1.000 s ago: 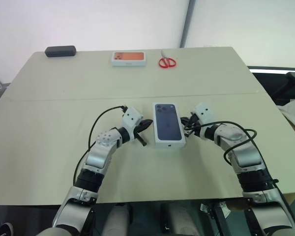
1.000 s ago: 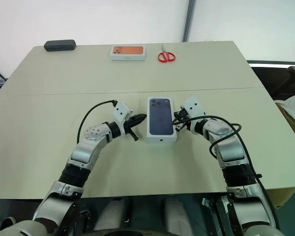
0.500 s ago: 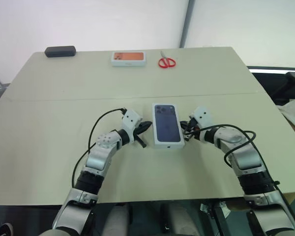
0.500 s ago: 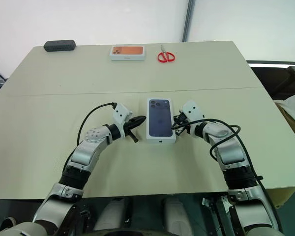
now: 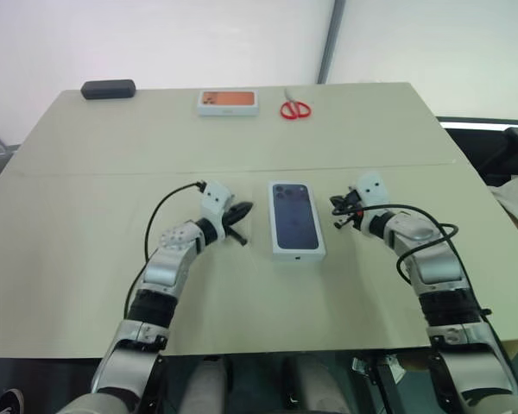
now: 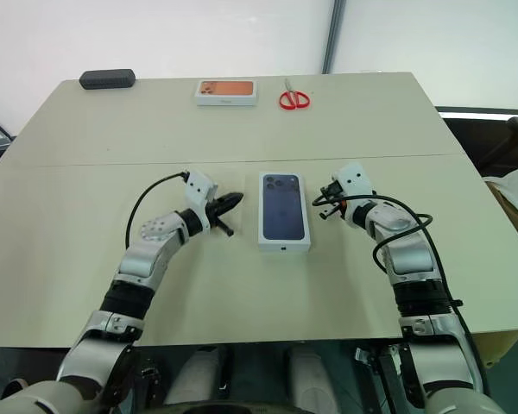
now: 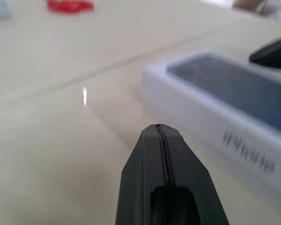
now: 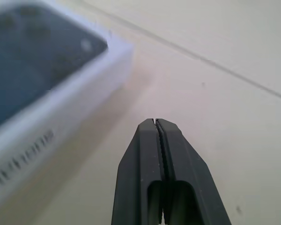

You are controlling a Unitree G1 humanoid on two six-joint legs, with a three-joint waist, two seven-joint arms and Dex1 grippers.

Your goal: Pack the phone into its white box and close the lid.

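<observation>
From the head views, the white box [image 5: 295, 221] lies shut on the counter [image 5: 86, 216], its lid [image 6: 284, 207] on top with the phone picture facing up; the phone itself cannot be seen. The left pincer [image 5: 239, 212] hangs just left of the box and the right pincer [image 5: 338, 205] just right of it, both apart from it and holding nothing. At the far edge lie a black case [image 5: 108, 88], an orange-topped box [image 5: 228, 102] and red scissors [image 5: 294, 109]. In the left wrist view, the left pincer's fingers [image 7: 165, 159] are pressed together, the box beyond them. In the right wrist view, the right pincer's fingers [image 8: 163, 154] are likewise together, empty, beside the box's corner.
</observation>
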